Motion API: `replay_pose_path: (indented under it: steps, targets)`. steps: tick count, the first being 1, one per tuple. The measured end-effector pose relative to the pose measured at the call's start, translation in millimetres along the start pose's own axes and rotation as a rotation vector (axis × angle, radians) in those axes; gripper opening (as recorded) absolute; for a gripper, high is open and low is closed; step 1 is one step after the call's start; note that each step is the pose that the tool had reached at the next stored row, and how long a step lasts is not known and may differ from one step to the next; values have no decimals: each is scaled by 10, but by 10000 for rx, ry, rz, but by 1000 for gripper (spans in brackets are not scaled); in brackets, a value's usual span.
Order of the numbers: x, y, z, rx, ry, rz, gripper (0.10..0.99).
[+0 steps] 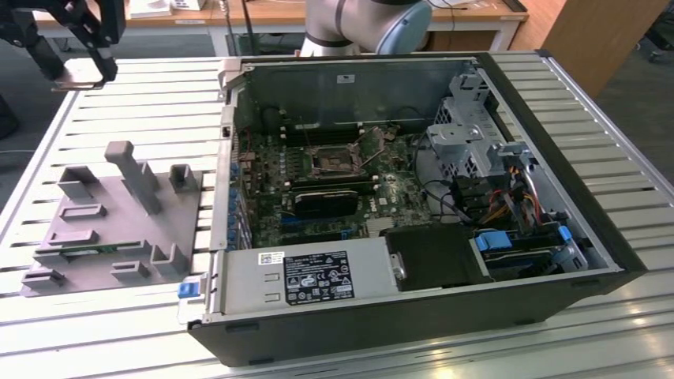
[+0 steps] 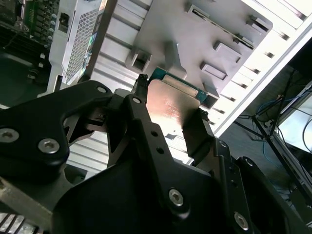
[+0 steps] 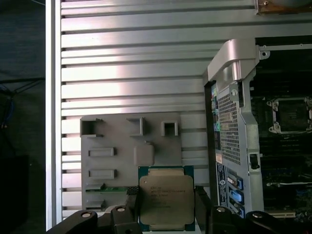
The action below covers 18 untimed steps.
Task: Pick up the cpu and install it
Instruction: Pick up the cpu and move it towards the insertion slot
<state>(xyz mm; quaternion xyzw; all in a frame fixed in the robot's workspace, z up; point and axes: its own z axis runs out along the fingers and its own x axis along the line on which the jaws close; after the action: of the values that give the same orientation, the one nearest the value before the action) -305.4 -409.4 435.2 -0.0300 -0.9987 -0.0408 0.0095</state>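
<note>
Holding the cpu (image 3: 165,200) edge-to-edge, the claw (image 3: 166,210) is clenched on it, aloft over the surface (image 3: 146,48) near the fixture (image 3: 112,146) — I'd keep it level, grip steady, clear of the case (image 3: 234,122) wall.

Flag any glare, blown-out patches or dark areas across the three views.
Second wrist view: the chip carries a warm pinkish sheen, and the table slats beyond wash out to white. First wrist view: a bright band crosses the slats. Exterior view: glare on the near slats, computer case interior dim.
</note>
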Motion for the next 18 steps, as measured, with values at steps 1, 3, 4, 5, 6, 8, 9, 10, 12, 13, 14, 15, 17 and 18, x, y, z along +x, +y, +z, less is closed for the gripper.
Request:
replay_pose_path:
  steps: [1, 3, 4, 5, 6, 8, 9, 10, 12, 13, 14, 15, 17, 18]
  targets:
    - [-19, 1, -1, 0, 0, 1, 541]
    - [-54, 4, -1, -1, 0, 1, 541]
    - [-72, 5, -1, -1, 0, 0, 541]
    - [-90, 6, -1, -1, 0, 0, 541]
    - [-105, 8, -1, -1, 0, 1, 541]
    - [-139, 10, -2, -1, 0, 1, 541]
    - [-155, 11, -2, -1, -1, 1, 541]
    - [-173, 12, -2, -1, -1, 0, 541]
    - [-207, 15, -3, 0, 0, 0, 541]
    - [-223, 16, -3, 0, 0, 1, 541]
    - [-239, 17, -4, 0, 1, 1, 541]
    - [-254, 18, -4, -1, 0, 1, 541]
    - [-284, 20, -4, 0, 0, 0, 541]
    - [-296, 21, -4, -1, -1, 0, 541]
